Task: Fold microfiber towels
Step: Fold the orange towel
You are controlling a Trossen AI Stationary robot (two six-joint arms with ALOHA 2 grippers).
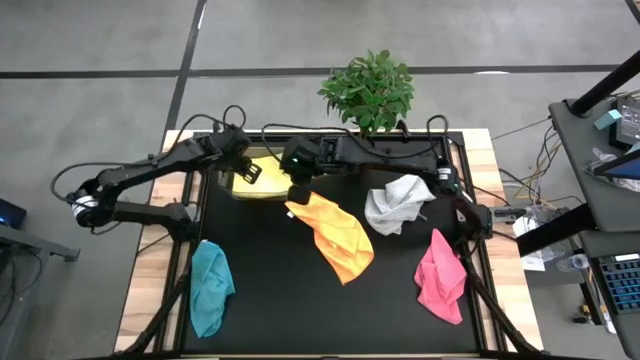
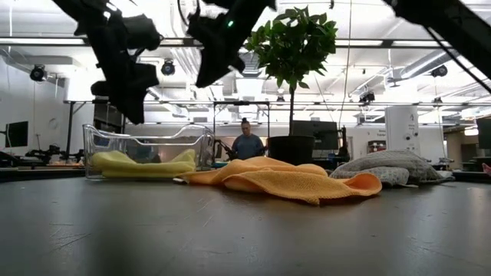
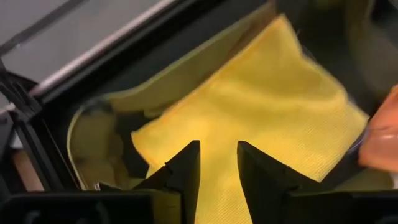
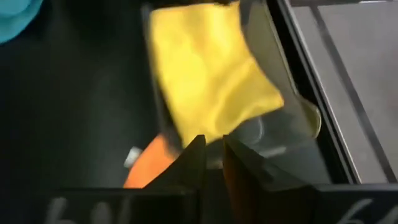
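High view first, and I go from the left side of my table to the right. Far left and close to the front edge lies the soft teal cloth towel (image 1: 210,288), crumpled in a long heap, well away from both arms. Next comes my left gripper (image 1: 249,171), hanging over the clear plastic box (image 1: 240,190) at the back of the black table top (image 1: 290,310). Inside that box lies the flat yellow cloth towel (image 1: 262,184). My left wrist view looks right down on this yellow towel (image 3: 261,118) between two dark fingers (image 3: 186,171) that stand a little apart and hold nothing. Just to the right of the box hangs my right gripper (image 1: 300,192), and its fingers are nearly together, with only a thin gap, and they are empty too. The thing I care about most is the bright orange cloth towel (image 1: 335,238). Its top corner sits just under my right gripper and touches the box side, and its long shape runs slanted away toward the front right of the table. So I think my right arm is the nearer one to pick up that corner, and my left arm would have to reach past the box. Farther right lies the bunched white-grey cloth towel (image 1: 397,203), and last the pink cloth towel (image 1: 440,275) near the right front edge.
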